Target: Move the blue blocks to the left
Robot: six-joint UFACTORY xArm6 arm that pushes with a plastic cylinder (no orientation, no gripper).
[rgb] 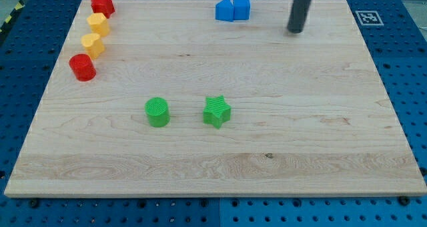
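Two blue blocks sit touching near the view's top, right of centre: one with a pointed top [225, 10] and a blue cube [241, 7] on its right. My tip [295, 30] is on the board to the right of the blue cube, a little lower in the view, apart from it.
A red block [102, 4], two yellow blocks [98, 24] [93, 45] and a red cylinder [83, 67] form a line at the upper left. A green cylinder [157, 112] and a green star [217, 111] sit mid-board. The wooden board [213, 167] lies on a blue pegboard.
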